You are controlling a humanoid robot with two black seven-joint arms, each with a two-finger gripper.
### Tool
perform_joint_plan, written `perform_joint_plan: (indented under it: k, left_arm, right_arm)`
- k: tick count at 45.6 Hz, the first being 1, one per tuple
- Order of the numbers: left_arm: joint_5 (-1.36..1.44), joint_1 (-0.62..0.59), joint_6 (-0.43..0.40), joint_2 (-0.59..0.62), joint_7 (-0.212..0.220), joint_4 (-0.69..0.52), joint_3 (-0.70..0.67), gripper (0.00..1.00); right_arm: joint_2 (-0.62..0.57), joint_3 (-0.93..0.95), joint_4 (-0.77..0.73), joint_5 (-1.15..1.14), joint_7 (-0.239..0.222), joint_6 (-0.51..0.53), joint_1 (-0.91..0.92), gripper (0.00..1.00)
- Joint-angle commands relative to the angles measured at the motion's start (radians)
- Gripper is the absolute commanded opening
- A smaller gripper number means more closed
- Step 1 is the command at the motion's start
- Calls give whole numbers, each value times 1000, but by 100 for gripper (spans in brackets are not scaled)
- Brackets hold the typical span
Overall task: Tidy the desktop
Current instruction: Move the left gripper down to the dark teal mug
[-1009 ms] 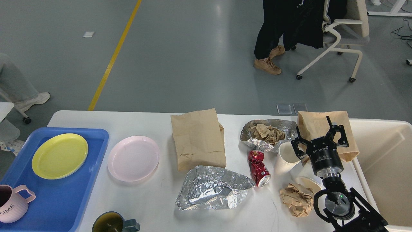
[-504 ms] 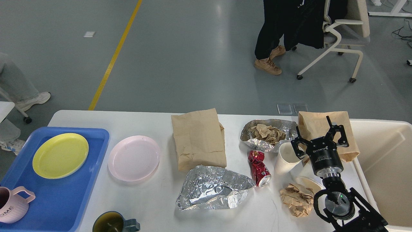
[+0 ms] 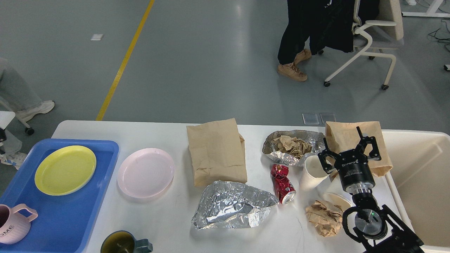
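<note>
Nothing on the desktop [image 3: 168, 218] had shifted against the earlier frames; only a slight jitter of the view, and the right arm held the same pose. Left gripper was not in view.

Nearest, at 7 o'clock: dark green mug [image 3: 123, 243] on bare table, pink mug [image 3: 12, 225] already in the blue tray [image 3: 70, 225]. At 5 o'clock: crumpled brown paper [image 3: 325, 217] beside a tipped-over paper cup [image 3: 338, 199]. Centre: flattened foil sheet [image 3: 233, 209], crushed red can [image 3: 282, 183], white paper cup [image 3: 312, 172]. Right gripper [image 3: 350, 151] hovered at 3 o'clock, fingers spread, grasping nothing, just above the cup and the right-hand paper bag [image 3: 348, 135].

Mid table: pink plate [image 3: 146, 172] at 9 o'clock, still outside the tray; yellow plate [image 3: 65, 170] inside it. Farther: large paper bag [image 3: 216, 154] at 12 o'clock, foil tray with paper wad [image 3: 293, 146] at 1 o'clock. Cream bin [image 3: 422, 168] at the right edge showed no contents in its visible part.

Judgement: early stage. Two dishes sorted; all rubbish, one plate and one mug remained
</note>
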Motion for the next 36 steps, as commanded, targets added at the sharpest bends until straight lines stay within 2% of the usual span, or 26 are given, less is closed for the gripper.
perform_joint_plan:
  k: [1, 8, 10, 11, 16, 23, 36]
  left_arm:
    - [-76, -207, -1, -187, 0, -180, 39, 96]
    - [-188, -382, 1, -377, -7, -366, -6, 96]
    - [-210, -425, 3, -394, -9, -415, -52, 96]
    - [-217, -468, 4, -395, -9, -473, -119, 96]
    - [-227, -525, 1, -394, -4, -548, -230, 96]
    - [-237, -629, -5, -403, -6, -596, -261, 96]
    - [-228, -611, -4, -403, 0, -585, -215, 96]
  right_arm:
    - [0, 0, -2, 0, 0, 0, 0, 100]
    - [0, 0, -2, 0, 0, 0, 0, 100]
    - [0, 0, -2, 0, 0, 0, 0, 100]
    - [0, 0, -2, 0, 0, 0, 0, 100]
    - [0, 0, -2, 0, 0, 0, 0, 100]
    - [0, 0, -2, 0, 0, 0, 0, 100]
    - [0, 0, -2, 0, 0, 0, 0, 100]
